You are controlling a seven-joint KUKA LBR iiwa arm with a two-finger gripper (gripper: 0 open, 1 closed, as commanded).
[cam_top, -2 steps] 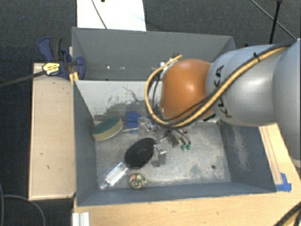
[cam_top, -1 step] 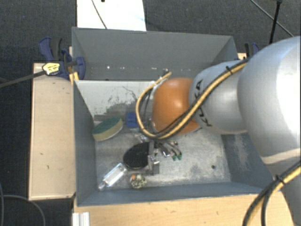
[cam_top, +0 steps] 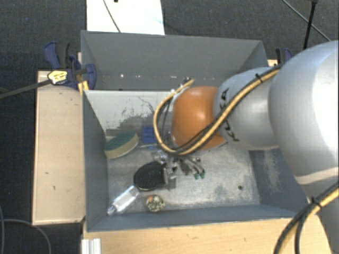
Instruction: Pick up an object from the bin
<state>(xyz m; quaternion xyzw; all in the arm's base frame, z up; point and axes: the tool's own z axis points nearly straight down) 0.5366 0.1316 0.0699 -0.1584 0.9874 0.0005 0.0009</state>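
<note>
Low in bin [cam_top: 96, 157], jaws beside black oval disc [cam_top: 147, 177] — opening cannot be told

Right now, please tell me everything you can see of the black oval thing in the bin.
The black oval thing looks flat and smooth, faintly shiny; its material I cannot tell. It lies on the bin floor, left of the middle, toward the view's bottom. The gripper stands at its right edge; whether they touch is unclear. A clear plastic piece lies by its lower-left edge, and a small mottled ball lies just below it, apart.
</note>
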